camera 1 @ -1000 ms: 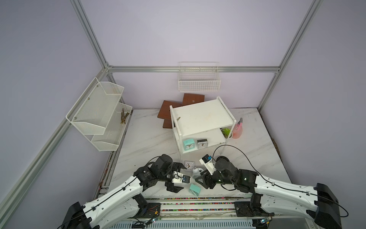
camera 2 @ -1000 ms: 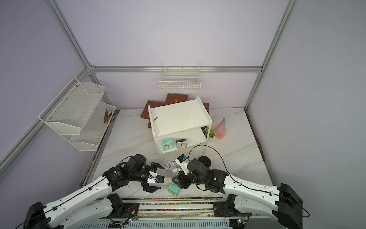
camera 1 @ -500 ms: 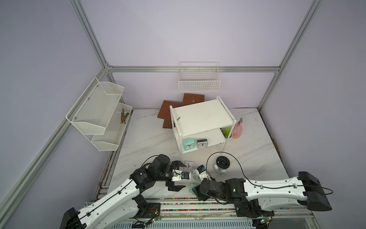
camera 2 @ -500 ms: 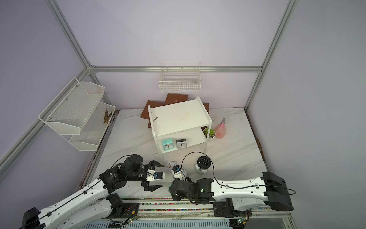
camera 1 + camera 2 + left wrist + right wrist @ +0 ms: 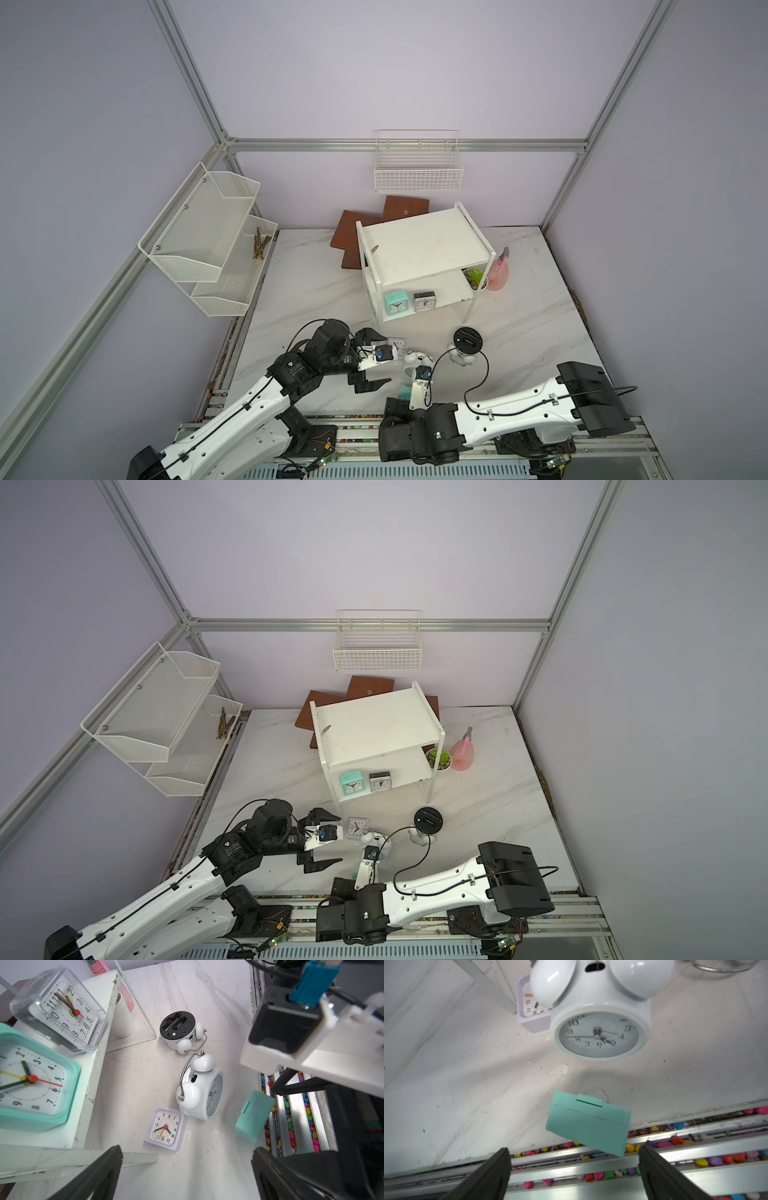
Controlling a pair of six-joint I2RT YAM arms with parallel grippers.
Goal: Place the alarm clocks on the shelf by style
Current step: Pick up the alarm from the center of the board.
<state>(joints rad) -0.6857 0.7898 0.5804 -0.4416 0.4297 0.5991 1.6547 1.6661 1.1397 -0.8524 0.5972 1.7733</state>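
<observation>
The mint clock [image 5: 588, 1124] is located at the front edge of the table [image 5: 467, 1064], at 12 o'clock from the right gripper [image 5: 574, 1148], its long axis laid across the parted, empty jaws. The left gripper [image 5: 188, 1148], likewise parted, is farther.

The right arm [image 5: 519, 409] has pulled back from the middle of the table [image 5: 316, 291] and now lies along the front rail [image 5: 361, 430]; the right gripper [image 5: 574, 1148] now sits at the table's front edge, jaws wide apart, just in front of the green clock [image 5: 588, 1124] (which it does not touch); the black-backed clock [image 5: 467, 340], covered by that arm before, now shows in full.
</observation>
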